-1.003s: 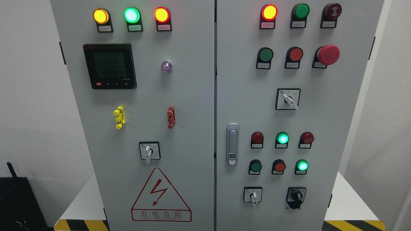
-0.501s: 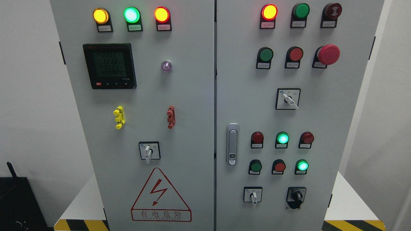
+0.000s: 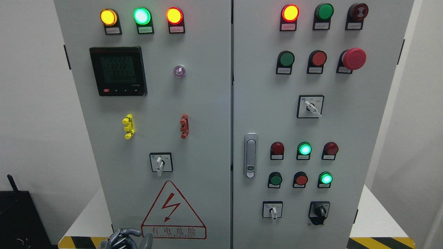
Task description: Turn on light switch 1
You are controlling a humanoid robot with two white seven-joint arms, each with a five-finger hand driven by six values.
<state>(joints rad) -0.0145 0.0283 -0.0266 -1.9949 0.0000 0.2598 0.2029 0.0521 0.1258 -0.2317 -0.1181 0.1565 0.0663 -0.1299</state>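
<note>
- A grey electrical cabinet (image 3: pixel 207 103) with 2 doors is seen straight on, filling most of the head view.
- At the bottom edge, left of the middle, the tips of the left hand (image 3: pixel 125 238) are seen, just beside the lower left corner of the red warning triangle (image 3: pixel 173 211); only the dark grey fingers (image 3: pixel 119 236) show, somewhat curled, and nothing is held, though whether the hand is released or clenched cannot be told.
- The right hand is not seen.
- Which control is light switch 1 cannot be told, since the labels are too small to be read.
- On the left door, a white-handled rotary switch (image 3: pixel 160 163) is mounted above the triangle, its handle pointing down.
- Above it, a yellow clip (image 3: pixel 128 126) and a red clip (image 3: pixel 184 126) are fixed, with a digital meter (image 3: pixel 118 71) higher up.
- 3 lit lamps are set along the top of the left door: amber (image 3: pixel 108 17), green (image 3: pixel 142 16) and orange-red (image 3: pixel 174 15).
- On the right door, a door latch (image 3: pixel 250 155) sits near the seam, and a red mushroom button (image 3: pixel 353 58) is at the upper right.
- 2 more white-handled switches are seen there, one mid-door (image 3: pixel 310 107) and one low down (image 3: pixel 273 210), beside a black knob switch (image 3: pixel 319 211).
</note>
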